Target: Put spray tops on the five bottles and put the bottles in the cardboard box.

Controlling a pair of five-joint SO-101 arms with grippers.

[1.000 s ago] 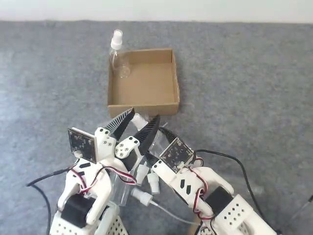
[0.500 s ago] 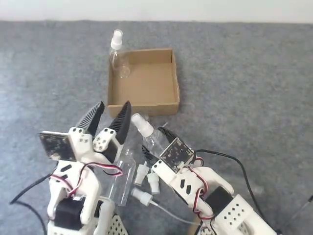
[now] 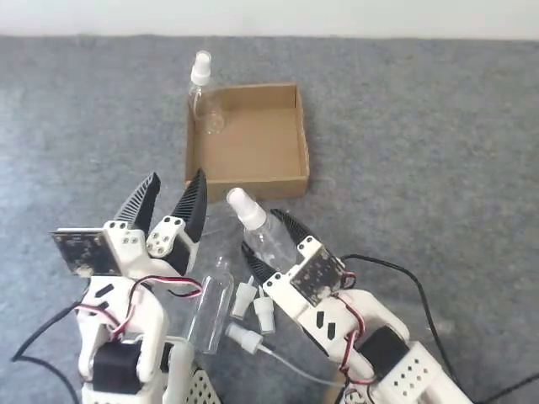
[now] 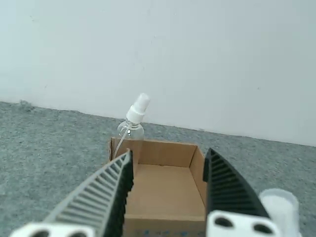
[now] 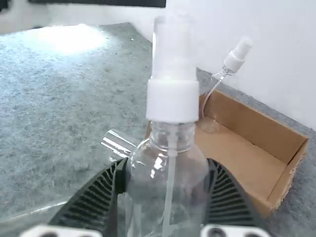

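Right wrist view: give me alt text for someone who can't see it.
The right gripper holds a clear bottle with a white spray top on. Behind it, on grey carpet, sits an open cardboard box with a second bottle, also topped, in one corner.

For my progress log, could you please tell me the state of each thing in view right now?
left gripper: open, empty.
right gripper: shut on held bottle.
held bottle: spray top on.
boxed bottle: spray top on, standing in the box's corner.
cardboard box: open-topped.
bare bottle: no top, lying on its side.
loose spray tops: unattached, lying beside it.
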